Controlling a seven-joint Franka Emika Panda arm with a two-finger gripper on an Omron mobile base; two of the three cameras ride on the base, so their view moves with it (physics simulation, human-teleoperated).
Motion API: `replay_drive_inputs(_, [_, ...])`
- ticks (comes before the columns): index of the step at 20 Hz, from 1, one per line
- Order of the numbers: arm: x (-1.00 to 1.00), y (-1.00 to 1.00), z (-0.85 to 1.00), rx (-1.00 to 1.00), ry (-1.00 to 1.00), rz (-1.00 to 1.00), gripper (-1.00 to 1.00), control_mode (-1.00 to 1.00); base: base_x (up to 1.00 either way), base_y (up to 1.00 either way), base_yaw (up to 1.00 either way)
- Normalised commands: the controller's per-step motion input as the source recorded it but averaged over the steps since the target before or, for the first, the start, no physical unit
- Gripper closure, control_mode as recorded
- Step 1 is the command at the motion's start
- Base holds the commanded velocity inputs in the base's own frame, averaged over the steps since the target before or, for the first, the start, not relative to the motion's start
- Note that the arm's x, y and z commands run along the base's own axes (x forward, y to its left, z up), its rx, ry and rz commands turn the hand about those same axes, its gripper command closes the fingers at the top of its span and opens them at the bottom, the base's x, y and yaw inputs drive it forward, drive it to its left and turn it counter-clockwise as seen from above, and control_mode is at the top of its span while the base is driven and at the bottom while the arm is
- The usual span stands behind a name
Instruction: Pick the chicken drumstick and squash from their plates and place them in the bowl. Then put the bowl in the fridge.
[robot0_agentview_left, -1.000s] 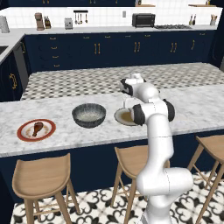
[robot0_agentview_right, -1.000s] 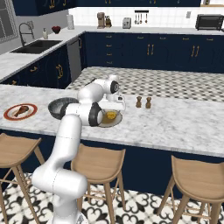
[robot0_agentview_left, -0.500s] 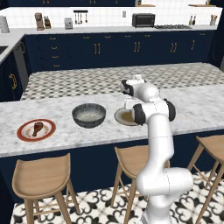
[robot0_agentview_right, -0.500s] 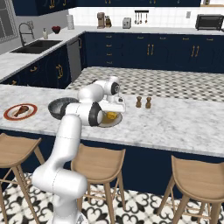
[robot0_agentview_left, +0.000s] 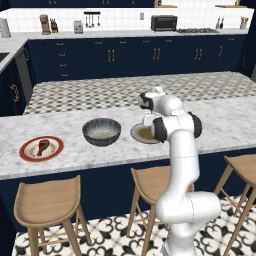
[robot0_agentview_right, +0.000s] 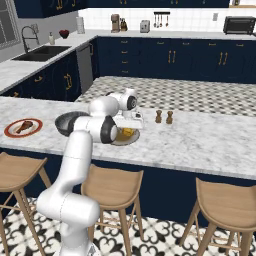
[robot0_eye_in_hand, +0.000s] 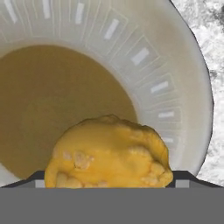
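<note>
Lumpy yellow-orange squash (robot0_eye_in_hand: 107, 151), rounded and bumpy, sitting on grey-beige plate (robot0_eye_in_hand: 175, 83) with brownish flat centre, pale rim marked by light dashes, thin dark edge. Gripper (robot0_eye_in_hand: 107, 181) down at the squash, dark finger tips (robot0_eye_in_hand: 183, 177) just showing on either side of it, jaws spread wide around it; contact not clear, squash not lifted off plate. From right base view, squash (robot0_agentview_right: 126, 133) and plate (robot0_agentview_right: 131, 140) partly hidden behind white arm, on speckled marble counter (robot0_agentview_right: 200, 145). Just left of that plate, dark grey bowl (robot0_agentview_left: 101, 131), round, fluted ribbed sides, paler speckled inside, nothing in it. Further left, well apart, white plate with wide red-orange rim (robot0_agentview_left: 41, 149) holding small reddish-brown drumstick (robot0_agentview_left: 43, 146) with thin pale bone end. Two small brown shakers (robot0_agentview_right: 164, 117) upright on counter to right of arm. Saddle-seated wooden stools (robot0_agentview_left: 47, 202) tucked along near side of counter. Navy cabinets with gold handles (robot0_agentview_left: 150, 55) beyond, toaster oven (robot0_agentview_left: 164, 23) on back counter.
</note>
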Motion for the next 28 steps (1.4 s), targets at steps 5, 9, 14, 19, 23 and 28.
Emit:
replay_drive_inputs(5, [-0.58,0.44,0.27,0.02,-0.21,0.0,1.0,-1.0,0.0,0.0,0.0])
replay_drive_inputs(9, [-0.33,0.92,0.66,0.05,-0.16,0.0,1.0,-1.0,0.0,0.0,0.0])
replay_drive_inputs(14, [-0.03,0.76,0.99,0.03,-0.34,0.04,1.0,-1.0,0.0,0.0,0.0])
replay_drive_inputs(19, [-0.05,0.79,0.41,0.04,-0.47,0.1,1.0,-1.0,0.0,0.0,0.0])
replay_drive_inputs(23, [0.12,1.0,0.0,-0.07,-0.19,0.0,1.0,-1.0,0.0,0.0,0.0])
replay_drive_inputs(28, [0.01,1.0,0.05,-0.12,0.01,0.0,1.0,-1.0,0.0,0.0,0.0])
